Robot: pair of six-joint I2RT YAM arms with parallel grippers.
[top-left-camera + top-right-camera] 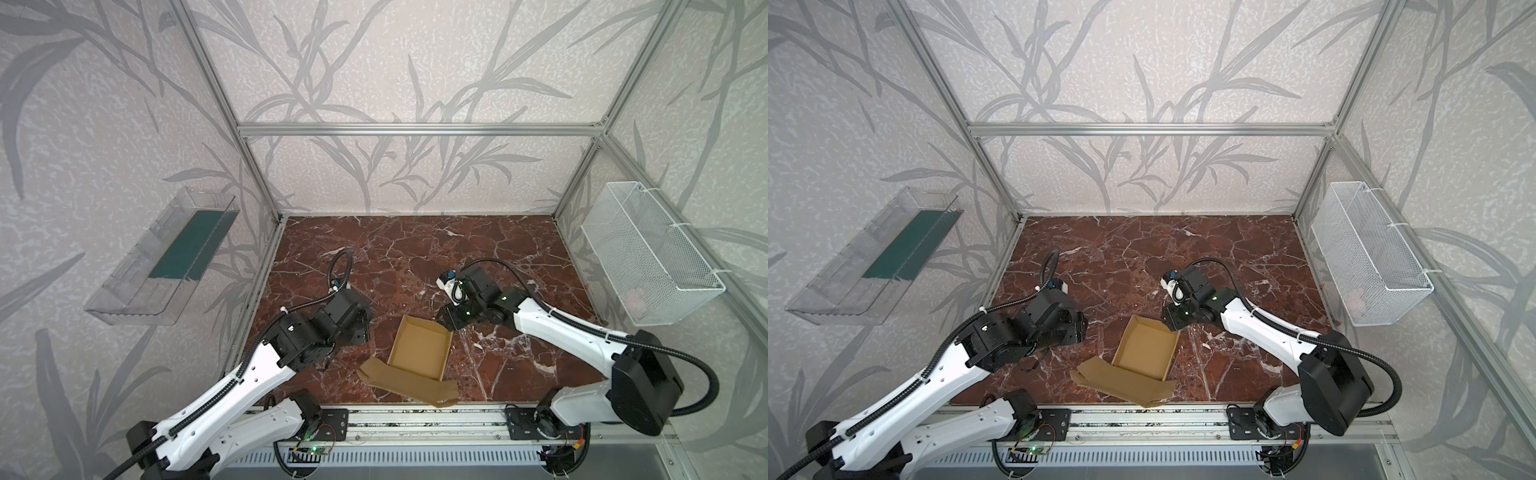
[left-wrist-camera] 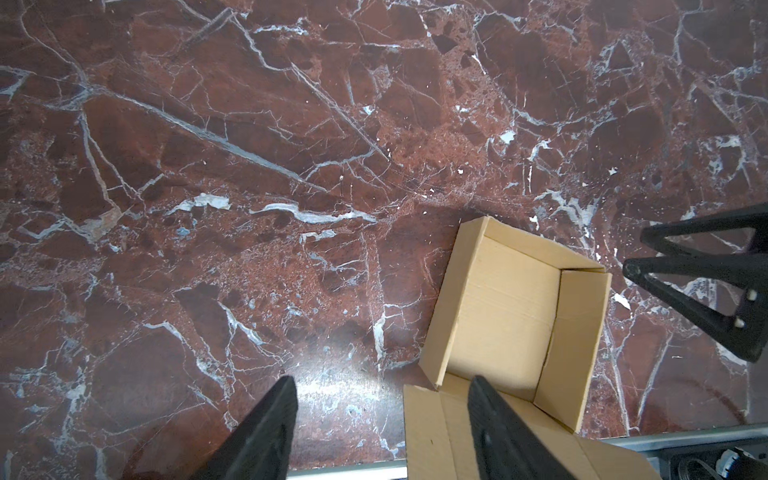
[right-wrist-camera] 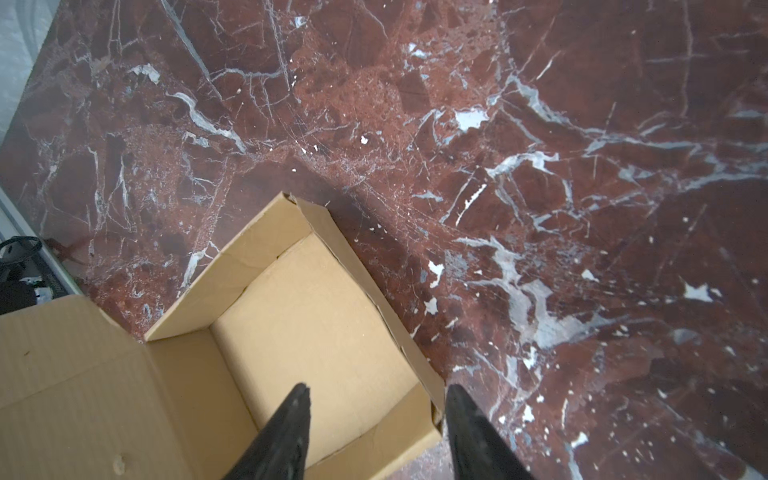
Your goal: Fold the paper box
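The paper box (image 1: 419, 347) is tan cardboard standing as an open shallow tray near the table's front middle, seen in both top views (image 1: 1144, 351). Its lid flap (image 1: 399, 380) lies flat toward the front rail. In the left wrist view my left gripper (image 2: 382, 390) is open beside the box's left wall, with one finger (image 2: 482, 399) over the lid's hinge and bare table in the gap. At the box's far right corner my right gripper (image 3: 378, 395) is open. One of its fingers (image 3: 299, 403) is over the box floor and its outer finger is outside the wall.
The red-brown marble table top (image 1: 415, 257) is bare behind the box. A clear plastic bin (image 1: 166, 257) hangs on the left wall and a white wire basket (image 1: 648, 257) on the right wall. An aluminium rail (image 1: 415, 419) runs along the front edge.
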